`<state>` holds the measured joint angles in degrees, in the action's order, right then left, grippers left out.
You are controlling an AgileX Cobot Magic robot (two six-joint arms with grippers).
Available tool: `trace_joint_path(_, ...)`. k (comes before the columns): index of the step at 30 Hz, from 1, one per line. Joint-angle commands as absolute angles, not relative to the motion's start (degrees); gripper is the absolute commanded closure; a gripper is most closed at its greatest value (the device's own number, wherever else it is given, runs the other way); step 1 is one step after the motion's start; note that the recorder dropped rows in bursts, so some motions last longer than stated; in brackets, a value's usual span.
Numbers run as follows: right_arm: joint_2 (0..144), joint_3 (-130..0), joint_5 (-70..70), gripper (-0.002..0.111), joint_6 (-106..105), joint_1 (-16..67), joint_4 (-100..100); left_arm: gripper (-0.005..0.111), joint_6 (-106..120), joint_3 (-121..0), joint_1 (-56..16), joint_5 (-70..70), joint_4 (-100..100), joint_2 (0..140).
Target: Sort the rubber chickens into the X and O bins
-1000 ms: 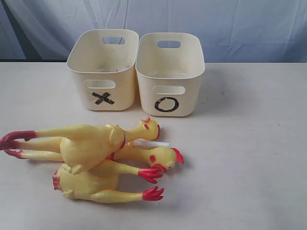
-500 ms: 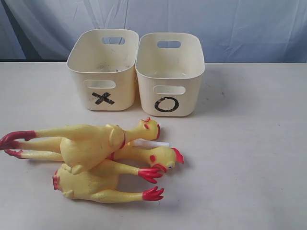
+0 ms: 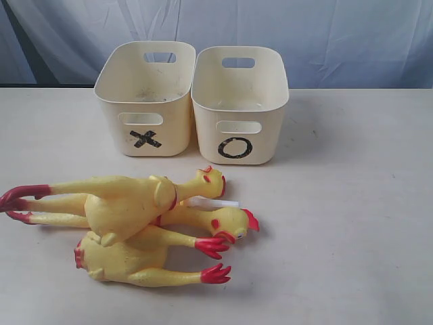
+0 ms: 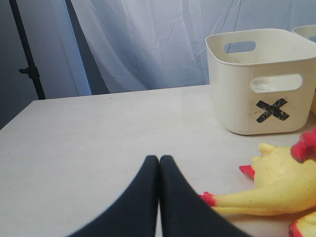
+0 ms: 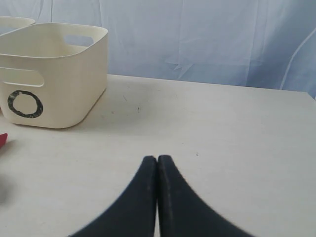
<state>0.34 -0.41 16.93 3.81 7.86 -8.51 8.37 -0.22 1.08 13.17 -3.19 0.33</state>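
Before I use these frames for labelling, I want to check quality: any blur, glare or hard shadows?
Exterior view: soft even light, no glare, rubber chickens sharp, faint shadows on the table. Left wrist view: left gripper dark and soft-edged near the lens, X bin crisp. Right wrist view: right gripper likewise, O bin clear, a red smear blurred at the frame edge.

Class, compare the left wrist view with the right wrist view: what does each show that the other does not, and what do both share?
Only the left wrist view: the X bin with its black X readable, the yellow bodies of the rubber chickens, a dark stand, and the shut left end effector.
Only the right wrist view: the O bin with its black O readable, and the shut right end effector.
Both: the pale table, the draped backdrop, and just a rim of the other bin.
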Motion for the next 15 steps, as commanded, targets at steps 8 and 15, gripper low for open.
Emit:
trace_joint_path(8,0.0,0.0,16.2,0.109,3.7,8.0,-8.5,0.106,8.1,0.0,1.0,12.0,2.7,0.0)
trace_joint_path(15,0.0,0.0,16.0,0.109,3.7,8.0,-8.5,0.106,8.0,0.0,1.0,9.1,2.2,0.0)
